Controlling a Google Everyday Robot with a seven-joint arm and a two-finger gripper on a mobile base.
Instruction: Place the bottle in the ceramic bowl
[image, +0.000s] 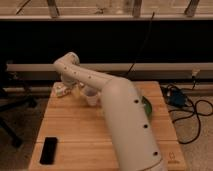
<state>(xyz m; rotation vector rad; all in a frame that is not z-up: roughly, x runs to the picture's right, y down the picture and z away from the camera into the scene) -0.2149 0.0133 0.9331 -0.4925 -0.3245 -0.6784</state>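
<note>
Near-left corner of the worktop (75, 132): flat dark oblong thing (48, 150), well apart from everything else. Not a concern.

Middle: the arm (125, 117) crosses from the near edge toward the far-left corner. It hides most of the ceramic bowl (148, 107); only a green sliver shows by the right edge.

Further back, left of centre: clear plastic cup (91, 97), upright, just beside the arm's forearm.

Far-left corner: the bottle (61, 91) lies on its side on the wood. The gripper (68, 83) is at it or just above; cannot tell whether it is clenched, released, or grasping the bottle.

Risks, as judged:
- The bottle sits close to the far-left edge. A poor or off-centre grasp could roll it off.
- The route to the bowl runs past the cup, so a low carry would likely knock it over.
- The bowl is shallow and the bottle about as long as the bowl is wide. A release off-centre could leave the bottle on the rim or tip it out.
</note>
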